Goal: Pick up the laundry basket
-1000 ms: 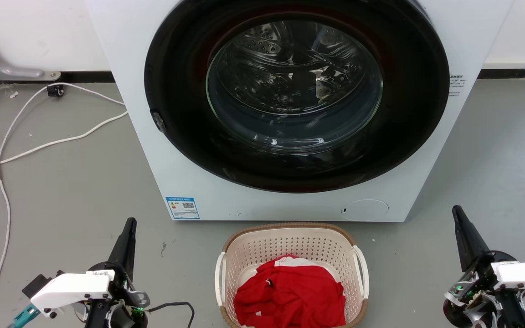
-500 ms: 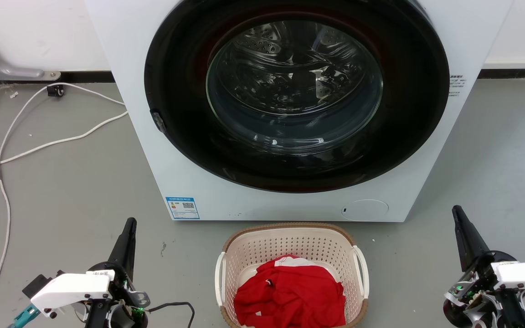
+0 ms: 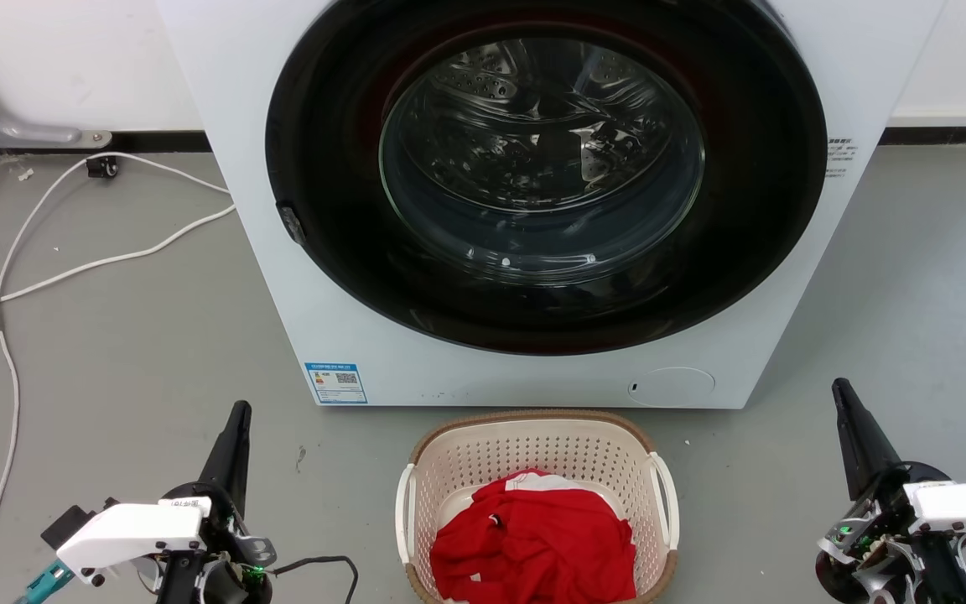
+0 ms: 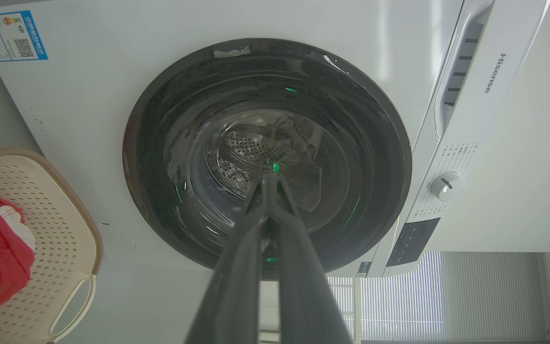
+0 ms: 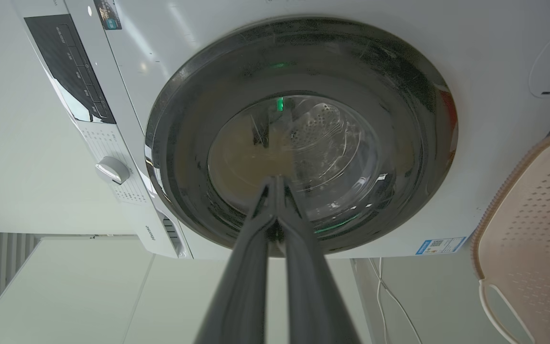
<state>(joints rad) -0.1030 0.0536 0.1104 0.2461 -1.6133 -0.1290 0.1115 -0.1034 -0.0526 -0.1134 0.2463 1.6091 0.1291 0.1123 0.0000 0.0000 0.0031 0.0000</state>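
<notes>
Two grippers flank the laundry basket (image 3: 533,446), and the coming move turns on that. It sits on the floor between them, to the right of my left gripper (image 3: 236,417) and to the left of my right gripper (image 3: 843,396), well apart from both. Neither arm looks clearly nearer. Its far end lies just beside the foot of the washer (image 3: 265,252).

One white handle (image 3: 403,512) faces my left gripper and the other handle (image 3: 666,502) faces my right, so the line through the handles runs straight across from one tool to the other. The near end of the basket is cut off at the bottom of the head view, so I cannot say for certain which way its long axis runs. A red garment (image 3: 533,537) lies heaped inside.

Both sets of fingers point ahead at the washer door, not inward at the basket. In each wrist view the two dark fingers meet at the tips, so my left gripper (image 4: 270,177) and right gripper (image 5: 278,179) are fully closed. They hold nothing and touch nothing.

I judge that each gripper must part its fingers and swing inward to the handle on its own side before any lift.
</notes>
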